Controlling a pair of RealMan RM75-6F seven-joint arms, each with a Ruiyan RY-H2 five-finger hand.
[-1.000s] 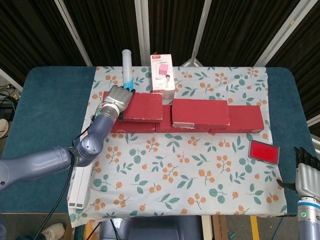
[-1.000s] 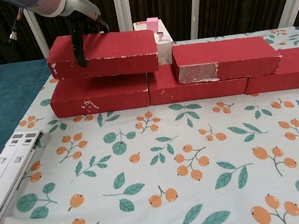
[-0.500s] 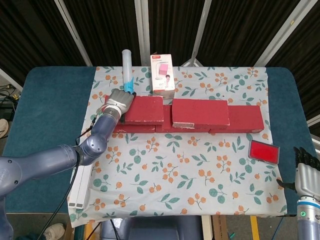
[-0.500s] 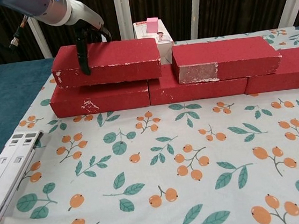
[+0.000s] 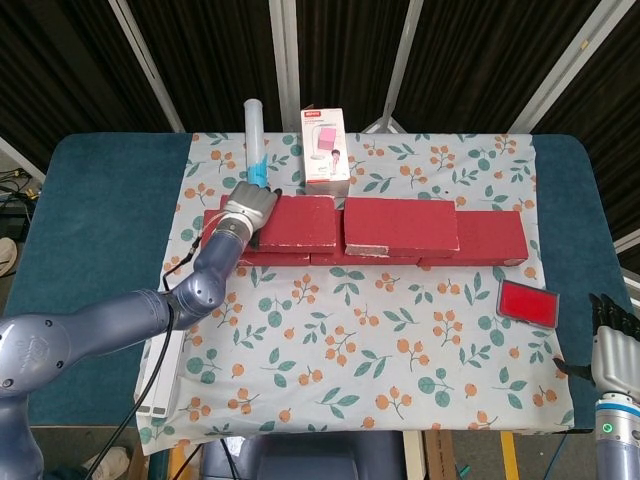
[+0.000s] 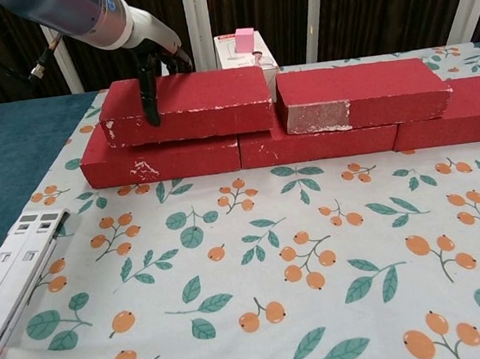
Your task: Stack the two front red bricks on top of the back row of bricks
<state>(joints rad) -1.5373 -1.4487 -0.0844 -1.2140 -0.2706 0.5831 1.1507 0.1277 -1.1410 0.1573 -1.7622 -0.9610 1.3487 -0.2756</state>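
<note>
Lettering on the white carton (image 5: 325, 143) behind the bricks is too small to read. Two upper red bricks (image 6: 186, 106) (image 6: 362, 94) lie on a back row of three (image 6: 162, 161), nearly touching end to end. The left hand (image 5: 247, 207) grips the left upper brick's outer end; the right hand (image 5: 612, 348) sits at the table's near right edge, its pose unclear.

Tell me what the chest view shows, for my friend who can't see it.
The left hand grips a red brick on top of the back row of bricks, beside another stacked brick. They sit on a flowery cloth.
</note>
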